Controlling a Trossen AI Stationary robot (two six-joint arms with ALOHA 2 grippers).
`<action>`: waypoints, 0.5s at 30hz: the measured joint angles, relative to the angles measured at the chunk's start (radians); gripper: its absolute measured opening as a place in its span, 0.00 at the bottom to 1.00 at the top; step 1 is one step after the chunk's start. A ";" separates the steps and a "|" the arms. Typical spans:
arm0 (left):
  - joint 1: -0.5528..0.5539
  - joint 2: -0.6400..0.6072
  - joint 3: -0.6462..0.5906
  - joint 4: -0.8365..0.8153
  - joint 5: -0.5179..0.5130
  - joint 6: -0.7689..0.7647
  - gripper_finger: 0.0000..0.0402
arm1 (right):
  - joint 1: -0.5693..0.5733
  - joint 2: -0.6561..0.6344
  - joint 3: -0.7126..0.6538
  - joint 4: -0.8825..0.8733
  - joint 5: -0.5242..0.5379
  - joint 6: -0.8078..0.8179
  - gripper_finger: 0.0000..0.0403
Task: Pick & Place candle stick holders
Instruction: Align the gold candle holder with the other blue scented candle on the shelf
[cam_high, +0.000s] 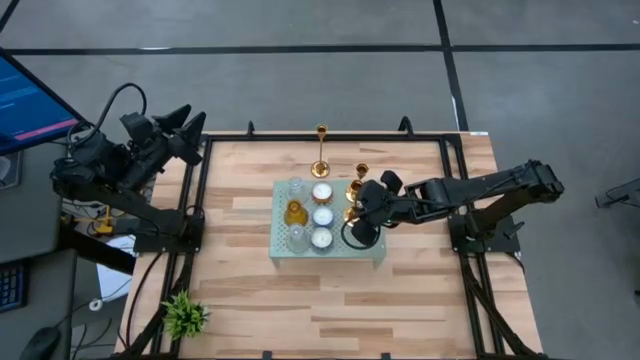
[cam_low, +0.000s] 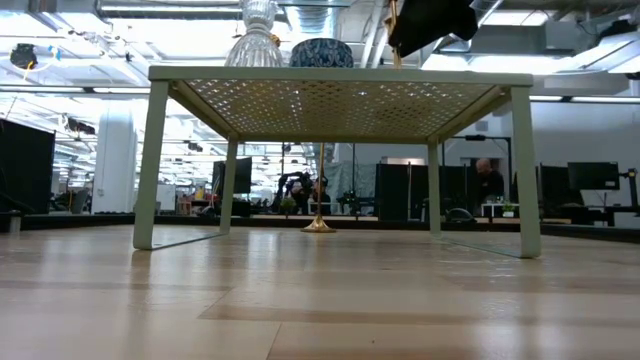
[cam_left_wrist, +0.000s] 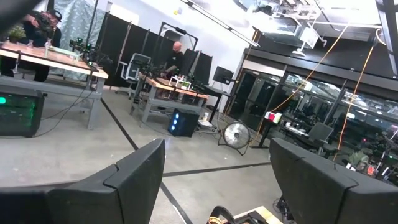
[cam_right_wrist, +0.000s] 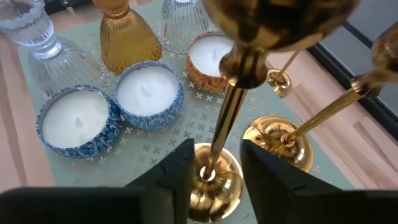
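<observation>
My right gripper (cam_right_wrist: 214, 165): fingers apart, straddling the stem of a gold candle stick holder (cam_right_wrist: 233, 106) on the pale green tray (cam_high: 279, 222), no contact visible.
Second holder (cam_right_wrist: 292, 134): on the tray, just beside my fingers.
Third holder (cam_high: 321, 150): on the table beyond the tray, away from my gripper.
Tray also carries: three tealight candles (cam_right_wrist: 149, 92), amber glass cup (cam_right_wrist: 127, 37), clear glass cups (cam_right_wrist: 46, 46).
My left gripper (cam_left_wrist: 214, 180): fingers apart, empty, off at the table's corner.
</observation>
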 joint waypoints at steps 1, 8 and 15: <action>0.000 0.001 0.000 0.000 0.000 0.000 0.72 | 0.001 0.000 0.000 0.000 -0.005 0.002 0.33; 0.000 0.016 0.000 0.000 0.020 -0.003 0.72 | 0.001 -0.002 0.000 -0.011 -0.018 0.012 0.46; 0.000 0.043 0.000 -0.001 0.075 -0.003 0.72 | 0.001 -0.043 -0.001 -0.034 -0.030 0.028 0.56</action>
